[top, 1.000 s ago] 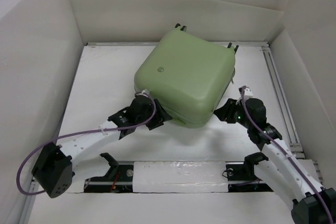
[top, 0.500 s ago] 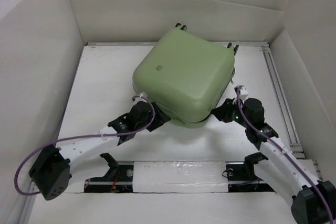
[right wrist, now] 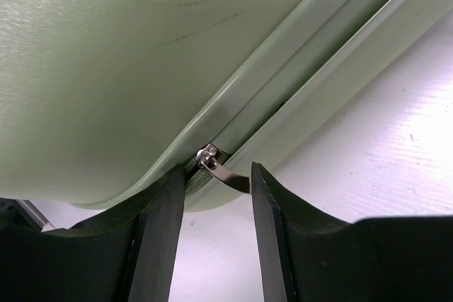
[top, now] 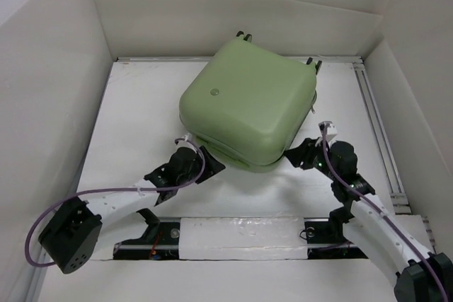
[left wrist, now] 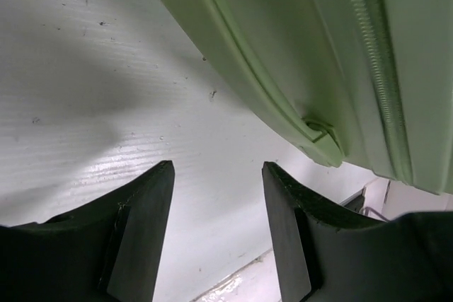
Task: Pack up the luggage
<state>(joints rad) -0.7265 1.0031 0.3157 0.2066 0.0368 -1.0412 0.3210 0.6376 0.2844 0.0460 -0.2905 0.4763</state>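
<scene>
White table (top: 141,111) with the closed pale green suitcase (top: 248,107) lying flat toward its far side, a gripper at each near corner.
The left gripper (left wrist: 216,175) sits low at the near-left corner, fingers roughly half apart and empty, the shell's rim just ahead to their right. The right gripper (right wrist: 216,175) faces the near-right edge, fingers likewise parted, with the metal zipper pull (right wrist: 225,171) lying in the gap, not pinched.

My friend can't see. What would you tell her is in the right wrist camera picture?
A small silver zipper pull sticks out of the seam of a pale green suitcase, right in the gap between the right gripper's two black fingers, which stand apart. The white table shows below.
</scene>
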